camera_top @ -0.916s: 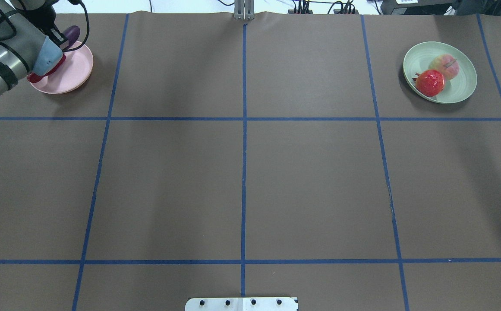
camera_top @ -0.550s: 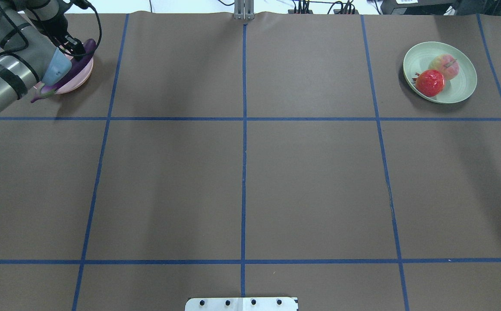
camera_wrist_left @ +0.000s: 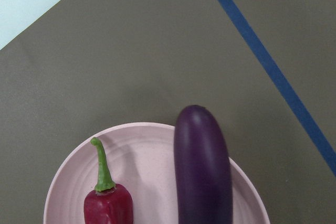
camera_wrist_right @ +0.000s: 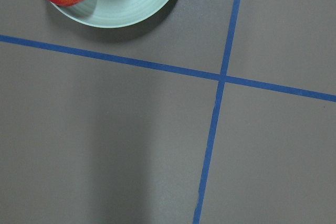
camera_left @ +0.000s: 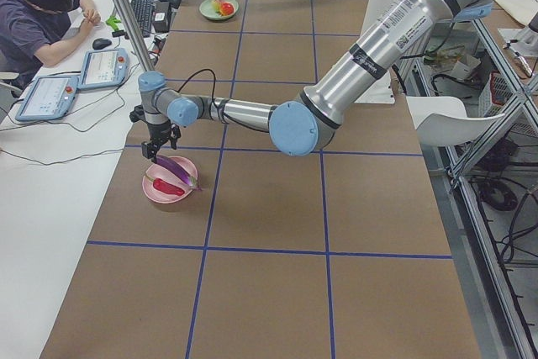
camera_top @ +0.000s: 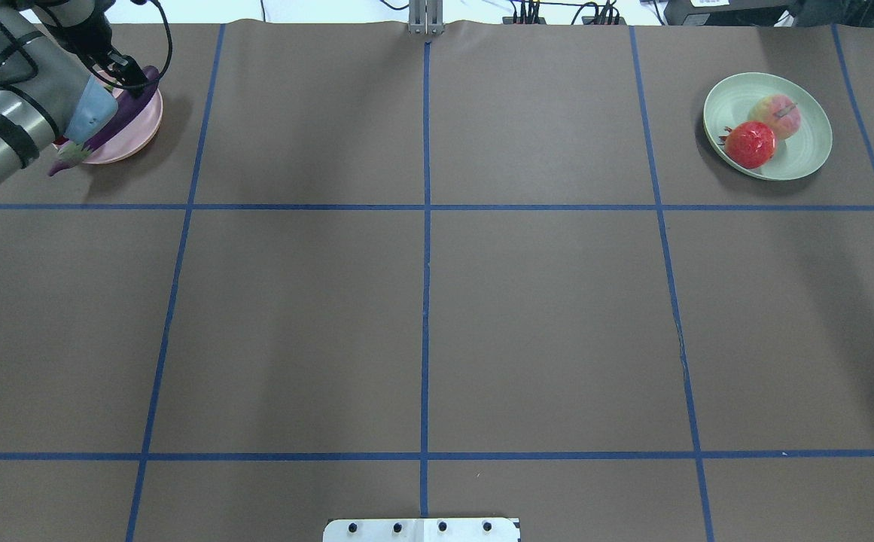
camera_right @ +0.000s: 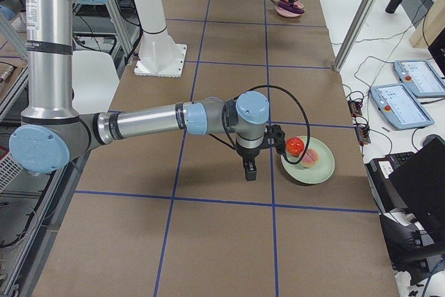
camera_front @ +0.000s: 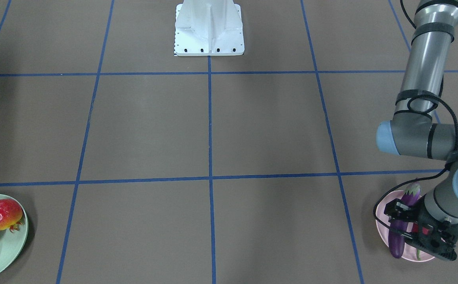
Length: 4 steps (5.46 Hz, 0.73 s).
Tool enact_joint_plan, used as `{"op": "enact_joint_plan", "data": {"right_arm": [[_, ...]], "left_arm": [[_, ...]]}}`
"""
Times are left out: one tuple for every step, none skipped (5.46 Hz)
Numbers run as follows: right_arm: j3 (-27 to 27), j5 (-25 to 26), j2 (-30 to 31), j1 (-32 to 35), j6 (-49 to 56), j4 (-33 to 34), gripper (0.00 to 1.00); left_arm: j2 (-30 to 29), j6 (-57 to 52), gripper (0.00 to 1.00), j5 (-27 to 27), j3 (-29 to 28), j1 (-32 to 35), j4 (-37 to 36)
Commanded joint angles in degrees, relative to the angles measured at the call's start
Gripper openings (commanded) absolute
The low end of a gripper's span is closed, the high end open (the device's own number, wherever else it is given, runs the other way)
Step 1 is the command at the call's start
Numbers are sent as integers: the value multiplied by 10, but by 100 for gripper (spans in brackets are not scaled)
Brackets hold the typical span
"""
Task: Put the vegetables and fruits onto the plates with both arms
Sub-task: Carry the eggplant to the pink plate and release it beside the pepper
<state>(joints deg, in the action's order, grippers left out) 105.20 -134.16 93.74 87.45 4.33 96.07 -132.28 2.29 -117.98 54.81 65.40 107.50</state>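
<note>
The purple eggplant lies slanted across the pink plate, its cap past the near rim. In the left wrist view the eggplant lies beside the red chili pepper on the plate. My left gripper hangs just over the eggplant, fingers apart, not holding it. The pomegranate and peach sit on the mint green plate at the far right. My right gripper points down beside that plate; I cannot tell whether it is open or shut.
Brown table cover with a blue tape grid. The white base plate sits at the near edge, and a metal post at the far edge. An operator sits at a side desk with tablets.
The left arm carried the eggplant down from above the plate's far rim and laid it across the plate. Since then the gripper has shifted slightly. The fruits have not moved.
</note>
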Motion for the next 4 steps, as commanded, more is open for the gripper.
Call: {"op": "enact_joint_plan", "data": {"right_arm": [[0,5,3,1,2,1,100],[0,5,8,1,5,1,100],[1,5,12,1,5,1,100],[1,6,16,2,5,1,100]], "left_arm": [[79,0,99,-80,85,60,-27],[128,-1,99,-207,110,125,-26],[183,-1,99,-231,164,180,-31],[251,-4,99,-229,236,200,-54]]}}
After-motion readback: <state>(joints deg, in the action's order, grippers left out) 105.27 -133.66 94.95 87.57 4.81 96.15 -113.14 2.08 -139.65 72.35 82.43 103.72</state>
